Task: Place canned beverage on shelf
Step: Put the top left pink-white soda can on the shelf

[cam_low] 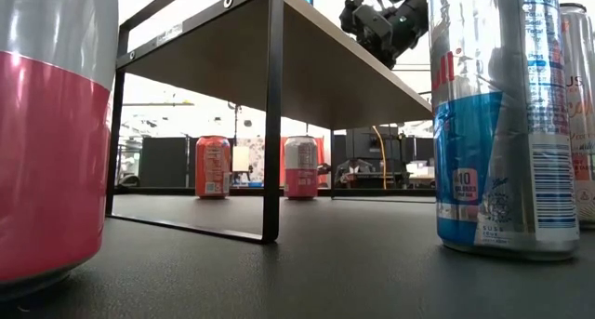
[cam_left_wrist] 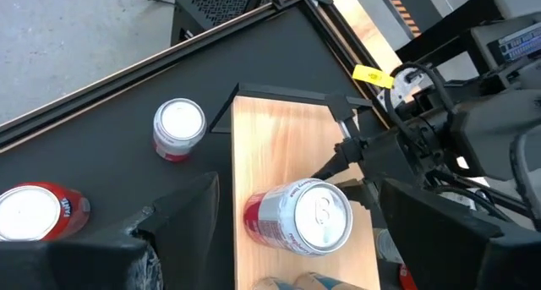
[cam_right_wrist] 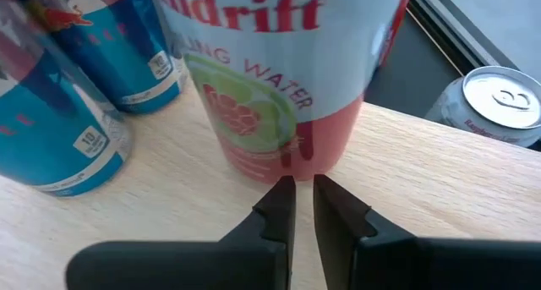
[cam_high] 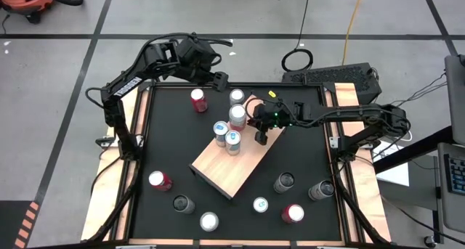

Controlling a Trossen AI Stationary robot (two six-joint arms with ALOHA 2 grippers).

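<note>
The light wooden shelf (cam_high: 240, 165) stands slantwise at mid-table on a black frame (cam_low: 271, 114). On its far end stands a red-and-white can (cam_high: 237, 116), upright, beside two blue cans (cam_high: 227, 136). My right gripper (cam_right_wrist: 303, 193) is shut and empty. It is low over the shelf top (cam_right_wrist: 423, 197), level, its tips at the foot of the red-and-white can (cam_right_wrist: 279, 87) on the can's right side. My left gripper (cam_left_wrist: 297, 187) is open and empty, high over the table's far edge (cam_high: 216, 78), looking down at that can (cam_left_wrist: 300, 216). My right gripper's shut fingertips (cam_right_wrist: 281, 191) stand at the bottom of the red-and-white can's side (cam_right_wrist: 292, 159), coming level from the table's right. Whether they touch the can, I cannot tell. The can stands upright on the shelf.
Loose cans stand on the black tabletop: a red one (cam_high: 198, 100) and a silver one (cam_high: 237, 96) at the far side, and several along the near side (cam_high: 209, 221), (cam_high: 293, 213), (cam_high: 159, 180), (cam_high: 320, 190). Two big cans fill the low view's edges (cam_low: 46, 124), (cam_low: 502, 124).
</note>
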